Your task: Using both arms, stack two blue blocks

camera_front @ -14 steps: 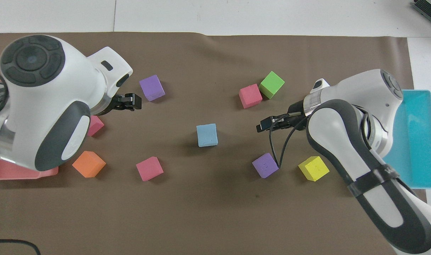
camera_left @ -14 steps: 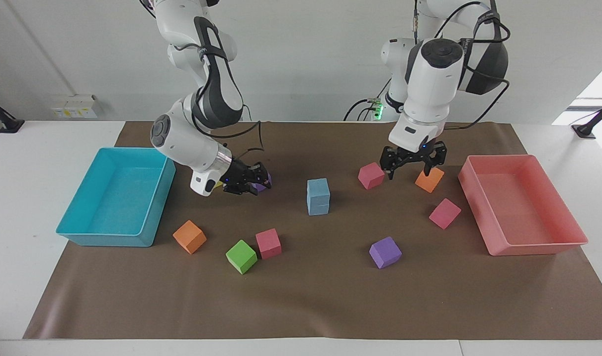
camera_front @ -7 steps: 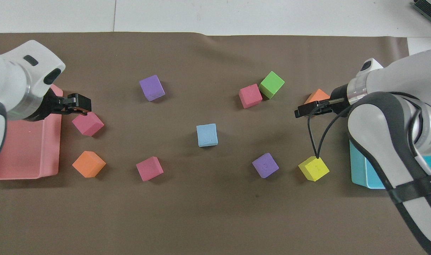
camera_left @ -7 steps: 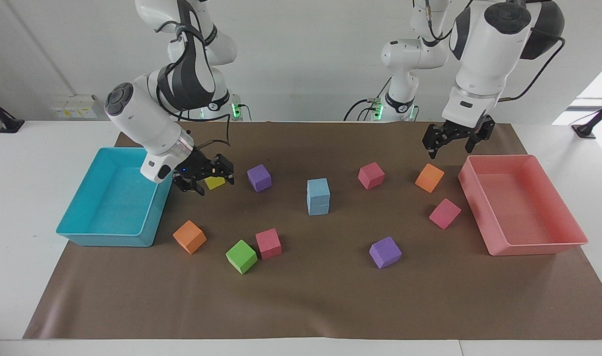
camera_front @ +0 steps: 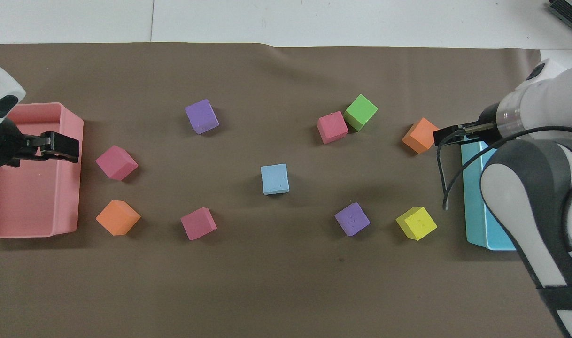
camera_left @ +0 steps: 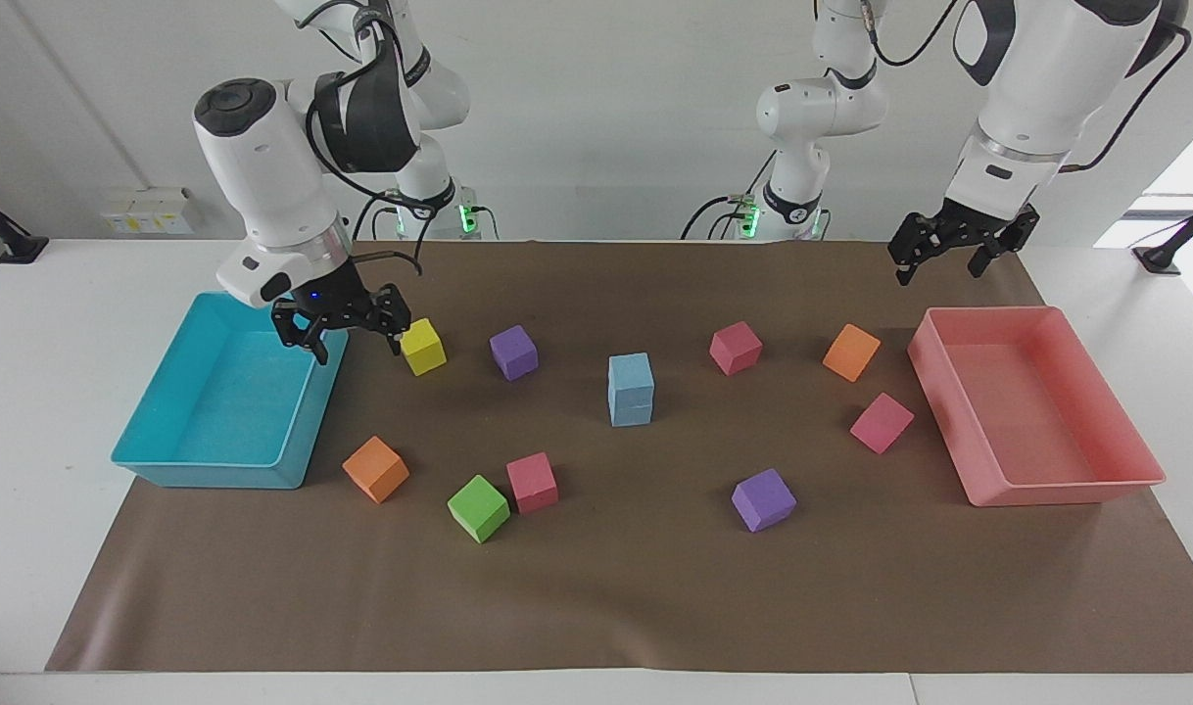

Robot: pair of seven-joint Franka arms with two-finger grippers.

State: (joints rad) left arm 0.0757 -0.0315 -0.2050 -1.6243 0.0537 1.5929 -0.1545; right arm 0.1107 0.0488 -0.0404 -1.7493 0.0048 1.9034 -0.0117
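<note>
Standing one on the other, the two blue blocks (camera_left: 631, 389) form a squared-up column at the middle of the brown mat (camera_left: 616, 597) on the counter (camera_left: 28, 548) in the facing view, so the stacking looks done. The right pincer (camera_left: 340, 319) hangs with its fingers apart over the rim of the turquoise tray (camera_left: 226, 468), beside the yellow cube (camera_left: 423, 347) and holding nothing. The left pincer (camera_left: 957, 245), also spread and empty, hangs above the mat's edge close to the pink tray (camera_left: 1037, 485). The stack lies well apart from both, toward the table's middle, with the right pincer seemingly a little closer; neither needs to return to it.

From overhead, the stack (camera_front: 274, 179) reads as a single blue square, which suggests the upper block sits flush. The left pincer (camera_front: 59, 146) covers the pink tray's (camera_front: 32, 231) wall, and the right pincer (camera_front: 448, 135) shows just beside an orange cube (camera_front: 421, 134).
</note>
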